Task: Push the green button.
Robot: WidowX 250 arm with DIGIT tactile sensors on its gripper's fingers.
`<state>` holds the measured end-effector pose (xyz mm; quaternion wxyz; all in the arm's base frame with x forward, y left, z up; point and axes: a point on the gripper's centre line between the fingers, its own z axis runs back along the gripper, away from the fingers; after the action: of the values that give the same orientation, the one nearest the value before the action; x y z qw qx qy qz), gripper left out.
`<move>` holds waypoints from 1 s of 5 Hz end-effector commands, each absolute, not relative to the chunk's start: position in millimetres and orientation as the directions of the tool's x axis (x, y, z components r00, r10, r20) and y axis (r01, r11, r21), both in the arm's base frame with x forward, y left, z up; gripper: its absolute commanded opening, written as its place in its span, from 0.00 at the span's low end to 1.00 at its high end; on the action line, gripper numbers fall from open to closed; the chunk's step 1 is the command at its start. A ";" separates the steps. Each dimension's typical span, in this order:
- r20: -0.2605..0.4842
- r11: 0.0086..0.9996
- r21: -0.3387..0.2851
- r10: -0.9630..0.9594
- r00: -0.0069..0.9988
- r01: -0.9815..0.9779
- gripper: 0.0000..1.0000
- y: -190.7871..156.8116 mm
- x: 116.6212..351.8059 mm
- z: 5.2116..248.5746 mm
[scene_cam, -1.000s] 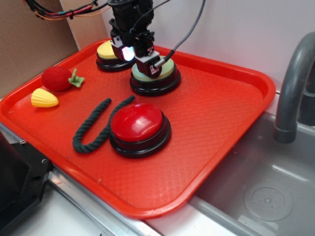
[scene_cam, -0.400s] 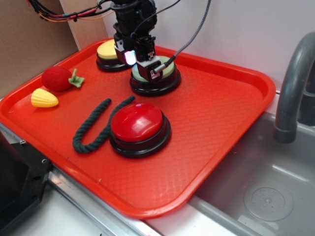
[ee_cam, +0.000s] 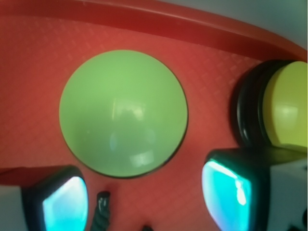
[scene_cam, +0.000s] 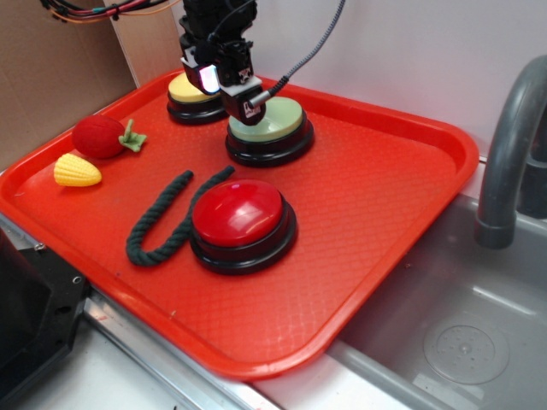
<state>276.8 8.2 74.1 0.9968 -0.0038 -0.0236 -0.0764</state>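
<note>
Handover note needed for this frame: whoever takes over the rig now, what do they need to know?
Gripper: empty, raised just above the back-left edge of the green button, no longer on its dome as a second ago; it is open.
Green button: on the red tray, between the yellow button and the red button.
Done: gripper came down onto the button, then lifted.
Left: confirm the press registered; otherwise press again.
</note>
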 end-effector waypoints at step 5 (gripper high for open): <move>0.149 0.989 0.045 -0.148 0.978 0.143 1.00 5.6 275.9 131.1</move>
<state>271.2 10.5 114.3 0.9967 0.0125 -0.0443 -0.0673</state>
